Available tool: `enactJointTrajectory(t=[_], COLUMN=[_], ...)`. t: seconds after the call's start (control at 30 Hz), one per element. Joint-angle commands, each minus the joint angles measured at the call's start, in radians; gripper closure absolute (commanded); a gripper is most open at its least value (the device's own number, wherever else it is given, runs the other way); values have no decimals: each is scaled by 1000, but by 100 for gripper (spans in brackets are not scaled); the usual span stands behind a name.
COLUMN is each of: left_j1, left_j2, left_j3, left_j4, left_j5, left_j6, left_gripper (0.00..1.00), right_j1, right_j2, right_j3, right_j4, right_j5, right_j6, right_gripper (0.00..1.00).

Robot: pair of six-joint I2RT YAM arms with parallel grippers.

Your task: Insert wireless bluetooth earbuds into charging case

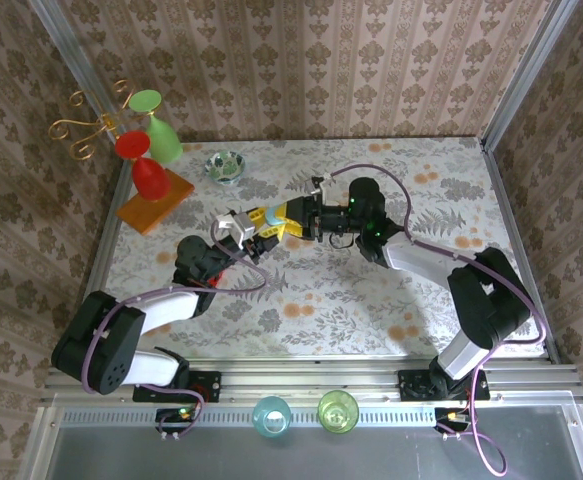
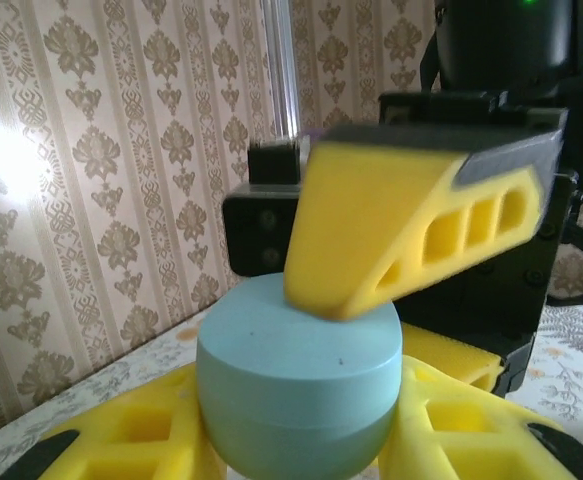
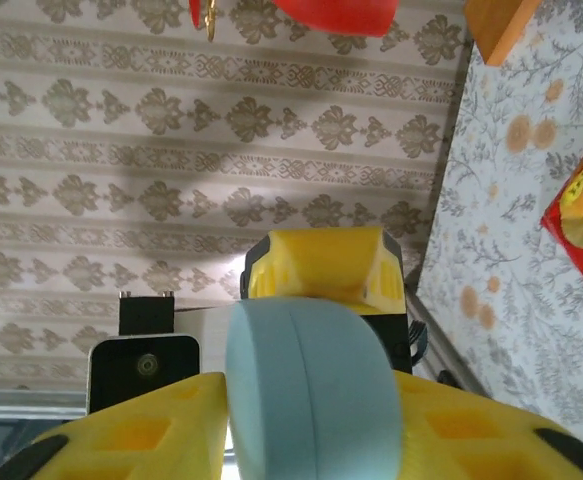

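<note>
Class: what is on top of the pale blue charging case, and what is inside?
A yellow finger of the right gripper rests on the charging case. Its lid is shut, so the inside is hidden.

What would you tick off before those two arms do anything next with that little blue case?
1. Left gripper holding the charging case: ok, gripped on both sides.
2. Right gripper on the case: not yet, it is still closing around it from the opposite direction.
3. Case open for the earbuds: not ok, its seam looks shut.
4. Earbuds located: cannot tell.
5. Clear of the green glass bowl: ok, it stands apart, farther back on the table.
</note>
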Motion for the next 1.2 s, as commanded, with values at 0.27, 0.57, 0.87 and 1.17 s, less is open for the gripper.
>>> enactJointTrajectory(t=[0.27,0.57,0.87,1.17], left_j1=[0,0,-14,-44], left_j2=[-4,-99,-262,-327], left_j3=[-12,-36,-55,-58], left_j4=[10,-270,-625,-794], left_j5=[11,11,-32,-63], left_j6=[18,156,299,354], left_gripper=[38,6,0,0], right_j1=[-15,-86,-152,-165], right_j2=[-7,-47,-18,112], right_j3=[-11,9,29,35], right_j4=[36,-335,-604,-677], right_j5=[2,136,356,467], right_j6=[-24,-317,-545,-642], right_gripper=[83,83,81,79])
